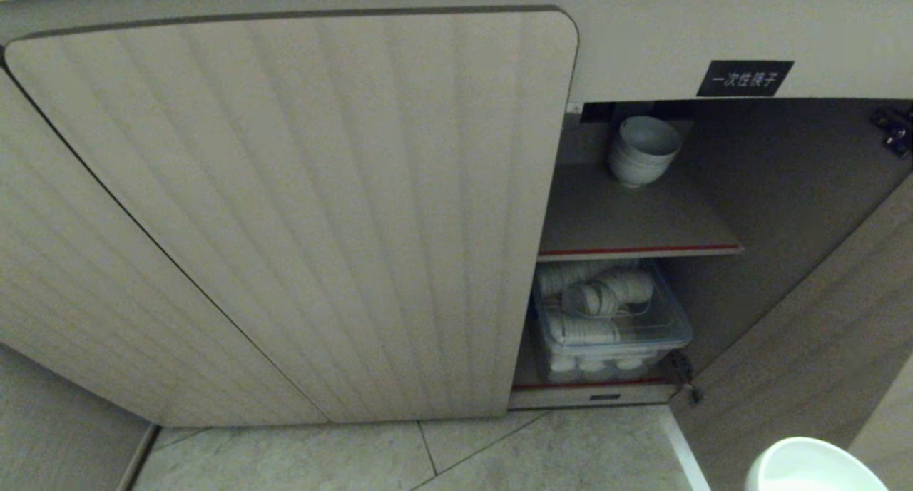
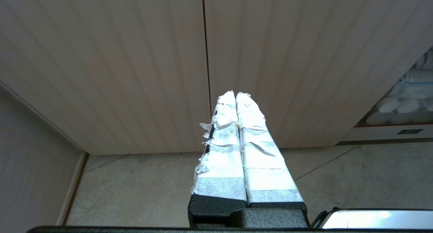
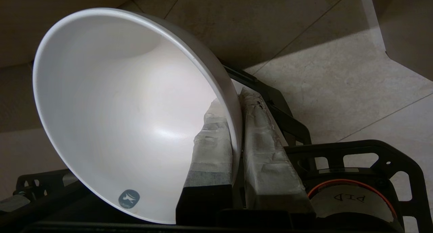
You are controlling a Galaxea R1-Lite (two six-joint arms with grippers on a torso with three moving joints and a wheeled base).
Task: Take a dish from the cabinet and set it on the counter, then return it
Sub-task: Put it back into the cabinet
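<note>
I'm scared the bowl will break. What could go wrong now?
The right pincer pinches only the rim of the dish, one finger inside and one outside, so it might slip and fall on the tile floor. Going back into the cabinet, the dish could bump the red-edged shelf or the stack of bowls on it.
</note>
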